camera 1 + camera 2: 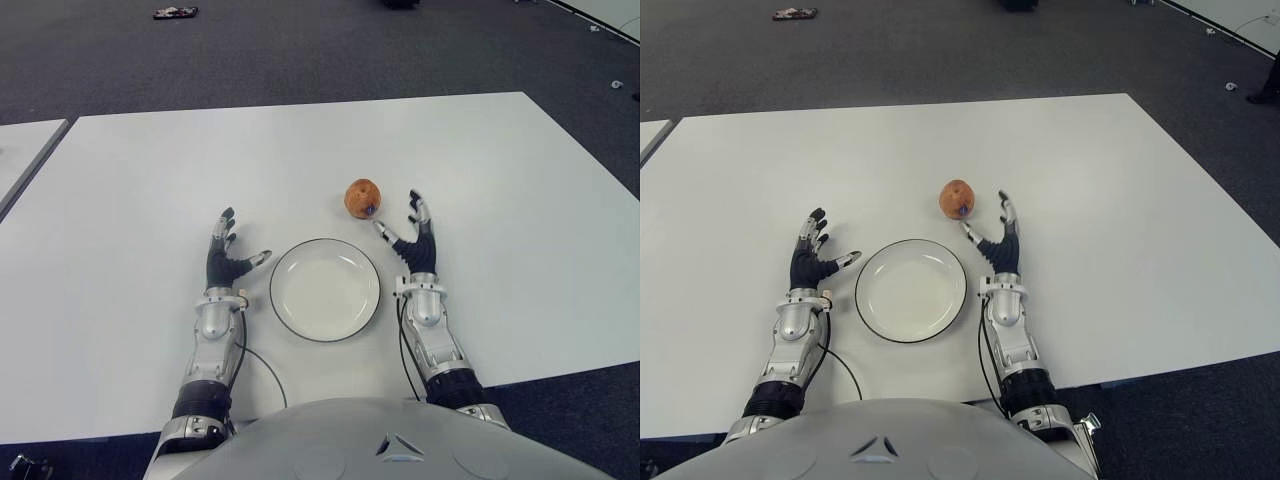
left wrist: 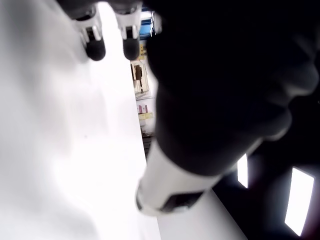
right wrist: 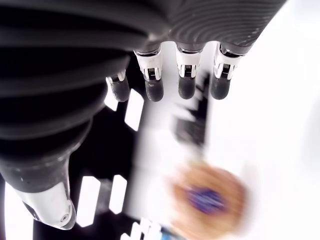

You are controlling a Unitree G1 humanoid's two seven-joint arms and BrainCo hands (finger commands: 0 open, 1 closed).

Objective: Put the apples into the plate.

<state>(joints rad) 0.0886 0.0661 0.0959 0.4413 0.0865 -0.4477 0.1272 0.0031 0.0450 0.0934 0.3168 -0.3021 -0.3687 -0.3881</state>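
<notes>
The left hand (image 1: 228, 255) sits lower left of centre, fingers spread; the right hand (image 1: 410, 233) sits right of centre, fingers spread, empty.

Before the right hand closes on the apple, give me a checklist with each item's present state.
1. Small reddish-orange apple free on the white table, not yet in the plate: ok.
2. Right hand open, fingers spread beside the apple on its right: ok.
3. Contact between that hand and the apple: none visible, a gap shows in both eye views.
4. Round white plate with dark rim empty, between the hands: ok.
5. Left hand open, holding nothing, left of the plate: ok.
6. More apples to move: only one in view.
</notes>
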